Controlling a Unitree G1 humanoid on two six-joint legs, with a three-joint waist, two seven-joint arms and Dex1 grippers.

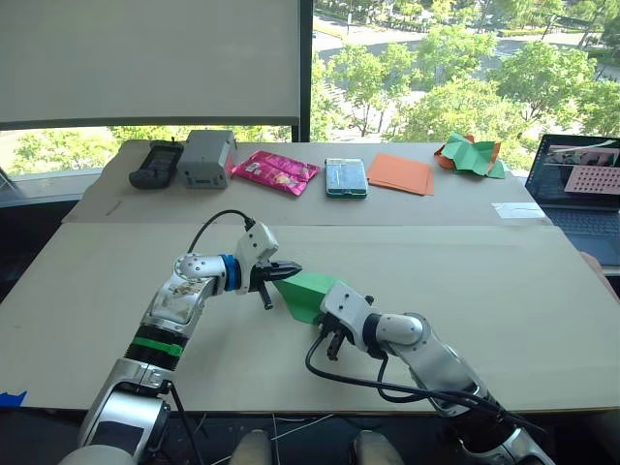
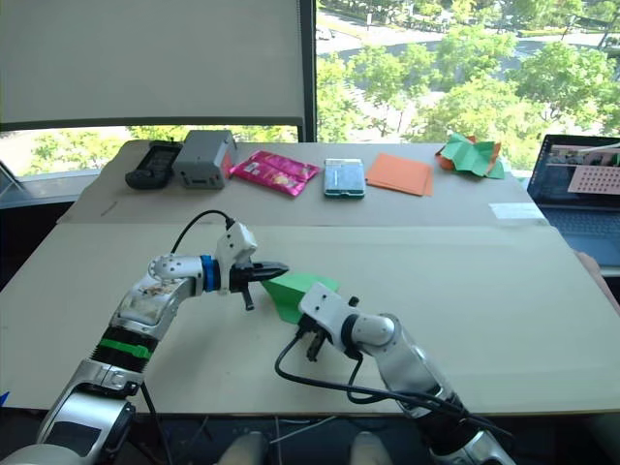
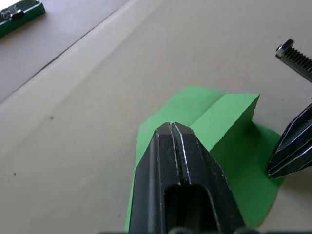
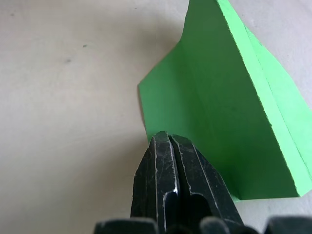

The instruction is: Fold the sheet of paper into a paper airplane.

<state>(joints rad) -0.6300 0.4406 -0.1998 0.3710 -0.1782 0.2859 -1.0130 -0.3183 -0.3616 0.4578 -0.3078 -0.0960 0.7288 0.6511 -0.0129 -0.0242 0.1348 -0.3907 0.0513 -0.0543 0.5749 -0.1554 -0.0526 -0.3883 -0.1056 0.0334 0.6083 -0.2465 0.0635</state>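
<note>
So I've got the bright green sheet of paper point(image 1: 306, 294) sitting just below the middle of the head frame, on the tan cardboard-covered table point(image 1: 504, 291), already folded into a partial wedge with one flap standing up off the surface.

Left gripper point(image 1: 288, 272) comes in from the left with its black fingers pressed together, tips hovering over the paper's edge. In the wrist shot they sit over the green with nothing between them that I can see, so it's neither pressing nor pinching. Right gripper point(image 1: 332, 341) is just below the paper, fingers also closed tight, tips pinching the lower edge of the sheet.

What worries me: thin paper on smooth cardboard slides easily. If I push with one closed tip and the other isn't pinning, the whole wedge will skate or rotate and the crease lands crooked. That raised flap could also spring back or buckle if I come in at an angle. And the two grippers are close enough to bump each other.

Labels: nothing readable. The pink foil snack packet point(image 1: 275, 171) along the top of the frame has print, but it's too small to make out.
</note>
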